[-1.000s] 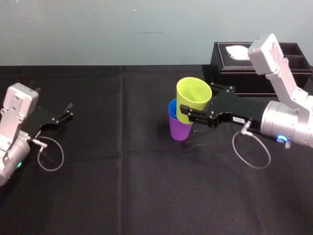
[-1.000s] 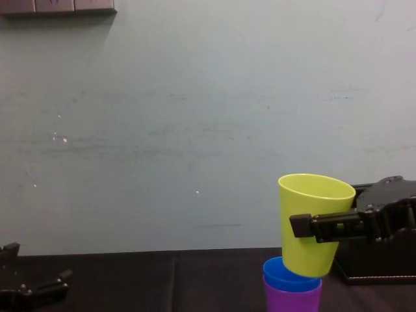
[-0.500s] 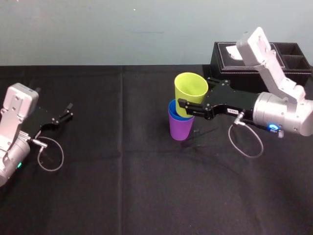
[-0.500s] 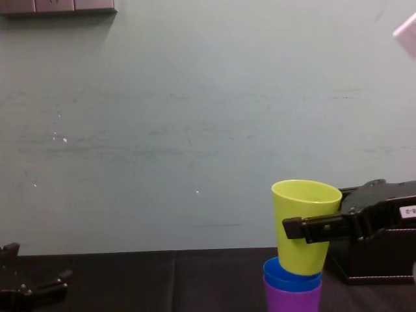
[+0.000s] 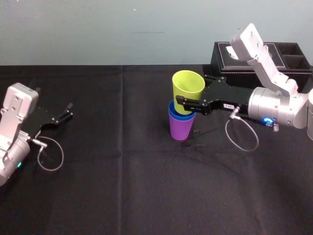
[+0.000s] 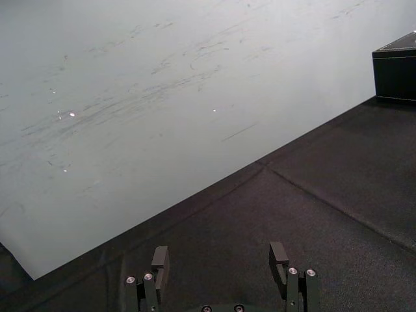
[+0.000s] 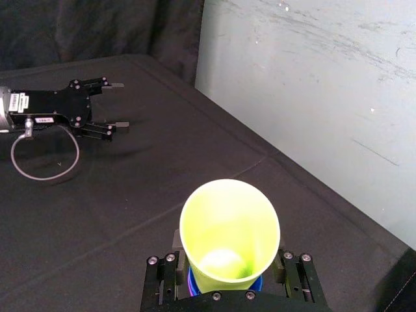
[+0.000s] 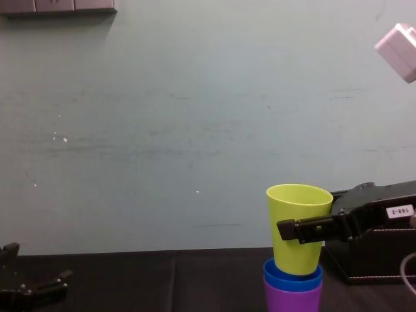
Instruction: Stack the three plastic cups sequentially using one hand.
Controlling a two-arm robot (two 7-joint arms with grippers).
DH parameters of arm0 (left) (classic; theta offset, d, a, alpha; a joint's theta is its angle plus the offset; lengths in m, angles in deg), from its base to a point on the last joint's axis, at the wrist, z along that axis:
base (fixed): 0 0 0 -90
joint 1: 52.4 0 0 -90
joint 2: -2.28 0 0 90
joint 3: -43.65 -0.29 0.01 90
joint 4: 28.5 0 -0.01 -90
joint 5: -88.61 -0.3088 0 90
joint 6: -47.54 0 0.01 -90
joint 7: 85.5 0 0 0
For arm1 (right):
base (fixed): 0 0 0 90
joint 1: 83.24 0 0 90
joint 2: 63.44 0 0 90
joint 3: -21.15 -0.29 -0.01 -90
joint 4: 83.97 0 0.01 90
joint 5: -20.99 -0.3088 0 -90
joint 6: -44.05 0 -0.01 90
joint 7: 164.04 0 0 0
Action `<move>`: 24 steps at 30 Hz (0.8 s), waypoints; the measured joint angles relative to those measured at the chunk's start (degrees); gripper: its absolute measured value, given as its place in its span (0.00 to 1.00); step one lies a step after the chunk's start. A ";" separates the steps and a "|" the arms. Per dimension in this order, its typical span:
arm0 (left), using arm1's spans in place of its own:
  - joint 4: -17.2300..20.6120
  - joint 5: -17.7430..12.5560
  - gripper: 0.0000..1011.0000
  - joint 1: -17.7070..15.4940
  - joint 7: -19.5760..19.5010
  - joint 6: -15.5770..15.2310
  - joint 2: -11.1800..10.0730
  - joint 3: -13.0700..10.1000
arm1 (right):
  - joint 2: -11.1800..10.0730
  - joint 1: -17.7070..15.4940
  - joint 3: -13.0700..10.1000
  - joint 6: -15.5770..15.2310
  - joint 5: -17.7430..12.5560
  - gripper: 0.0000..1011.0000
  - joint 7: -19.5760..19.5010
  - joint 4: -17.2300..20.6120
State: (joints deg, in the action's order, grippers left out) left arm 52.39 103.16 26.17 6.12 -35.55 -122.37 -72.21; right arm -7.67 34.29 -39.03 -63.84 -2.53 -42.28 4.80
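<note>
Table (image 5: 146, 196) (black cloth, faint fold lines): purple cup (image 5: 180, 129) near middle, black tissue box (image 5: 222, 61) far right.

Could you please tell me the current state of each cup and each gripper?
purple cup: upright on the table.
blue cup: nested in the purple cup, rim showing.
yellow-green cup: upright, gripped, base partly inside the blue cup.
right gripper: shut on the yellow-green cup.
left gripper: open, empty, parked at the table's left.
</note>
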 joint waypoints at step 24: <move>0.00 0.00 1.00 0.00 0.00 0.00 0.00 0.00 | 2.11 2.75 2.20 0.99 0.40 0.73 1.96 -6.26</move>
State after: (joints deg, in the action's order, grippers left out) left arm 52.40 103.16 26.17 6.12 -35.55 -122.37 -72.21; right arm -5.55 37.04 -36.82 -62.86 -2.13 -40.33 -1.46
